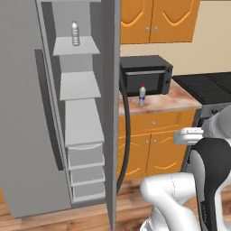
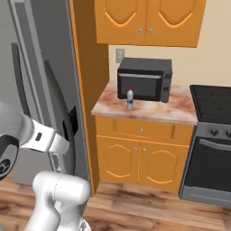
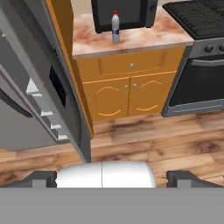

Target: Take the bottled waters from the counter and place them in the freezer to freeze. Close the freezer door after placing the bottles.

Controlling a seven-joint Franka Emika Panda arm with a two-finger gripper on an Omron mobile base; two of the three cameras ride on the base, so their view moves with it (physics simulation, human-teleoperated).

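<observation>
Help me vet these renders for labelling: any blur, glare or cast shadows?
Left base view: flat, even light, soft edges; small teal-green-capped bottle on white freezer shelf looks fuzzy. Right base view: no glare on black microwave. Hand view: red-capped bottle casts no clear shadow.

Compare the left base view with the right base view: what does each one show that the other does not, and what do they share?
Left base view alone: the open freezer with its white shelves, and a teal-green-capped bottle standing on the top shelf.

Right base view alone: a wall outlet above the microwave, and the oven front under the stovetop.

Both: the red-capped bottle upright on the counter in front of the black microwave, with orange cabinets above.
</observation>
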